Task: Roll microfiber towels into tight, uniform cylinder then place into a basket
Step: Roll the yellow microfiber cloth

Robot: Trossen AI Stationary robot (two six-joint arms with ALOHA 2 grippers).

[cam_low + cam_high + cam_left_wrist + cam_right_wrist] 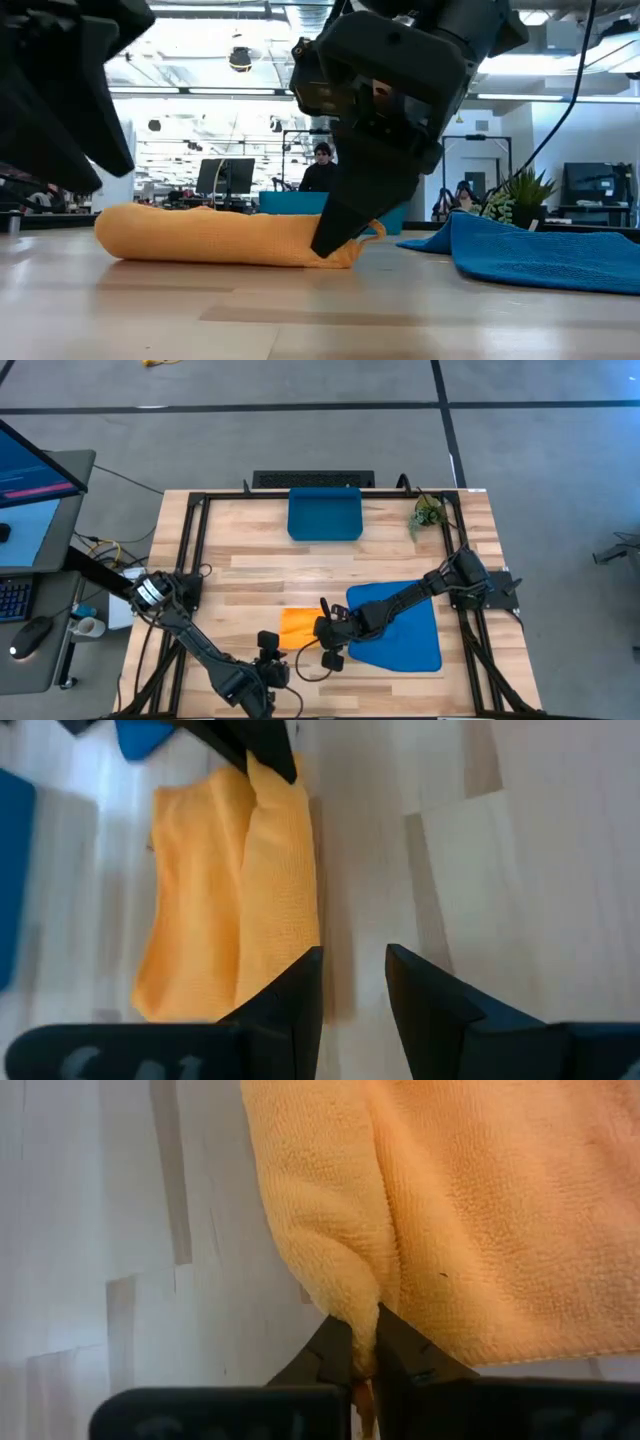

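Wood table's smooth, so my right gripper (364, 1365), pinching the orange towel (297, 626) edge, should roll slowly (left gripper (352, 982) open, just beside).

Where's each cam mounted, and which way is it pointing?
High: overhead, straight down; both arms, basket, blue towel.
Low: table height, level across; right gripper pinching orange towel.
Left wrist: past left gripper, open beside the towel.
Right wrist: past right gripper's fingers, shut on a towel fold.
Shared: all four show the orange towel.
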